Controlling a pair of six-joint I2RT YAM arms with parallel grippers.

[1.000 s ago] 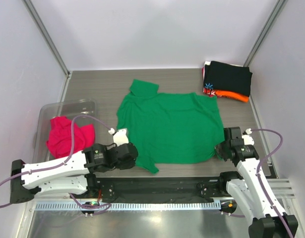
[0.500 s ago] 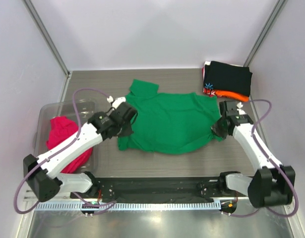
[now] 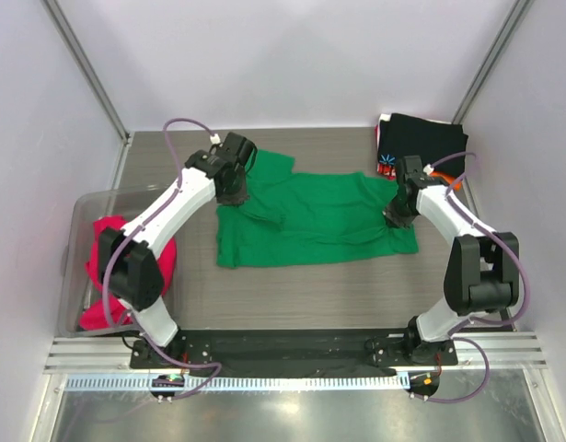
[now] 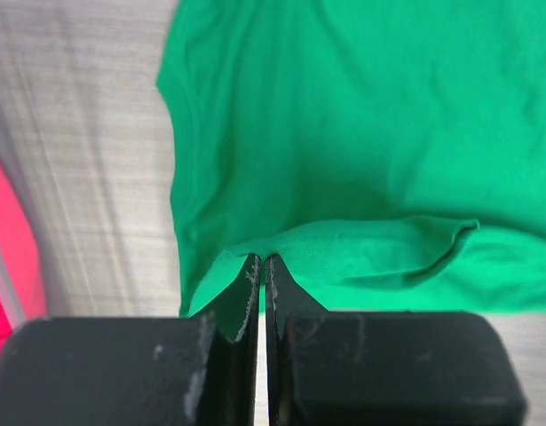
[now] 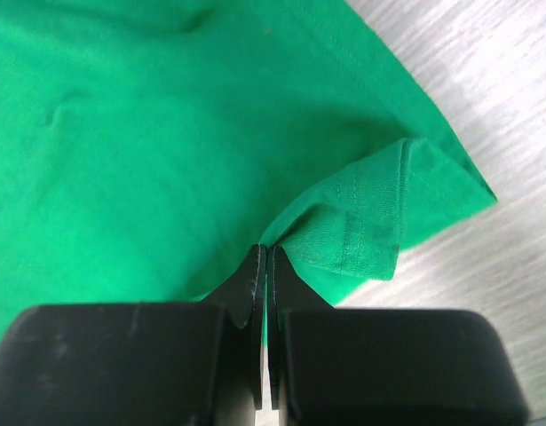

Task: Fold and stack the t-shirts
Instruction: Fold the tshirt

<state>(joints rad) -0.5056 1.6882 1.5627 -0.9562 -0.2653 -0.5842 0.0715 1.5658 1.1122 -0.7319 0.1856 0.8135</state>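
Seen from overhead, the left gripper's [image 3: 236,189] fingertips are hiding beneath its own black wrist body, and the right gripper's [image 3: 393,216] likewise. The left arm [image 3: 163,216] is covering part of the crumpled magenta-pink cloth t-shirt [image 3: 106,235]. The folded black t-shirt [image 3: 425,138] is burying most of the red-patterned one [image 3: 385,164]. In both wrist views the plain bright green t-shirt [image 4: 361,133] is running off the edges.

Fixed items on the work surface
Grey wood-grain bench [image 3: 310,290]; clear plastic bin [image 3: 103,197] at 9 o'clock, white walls [image 3: 292,64] at 12 o'clock.
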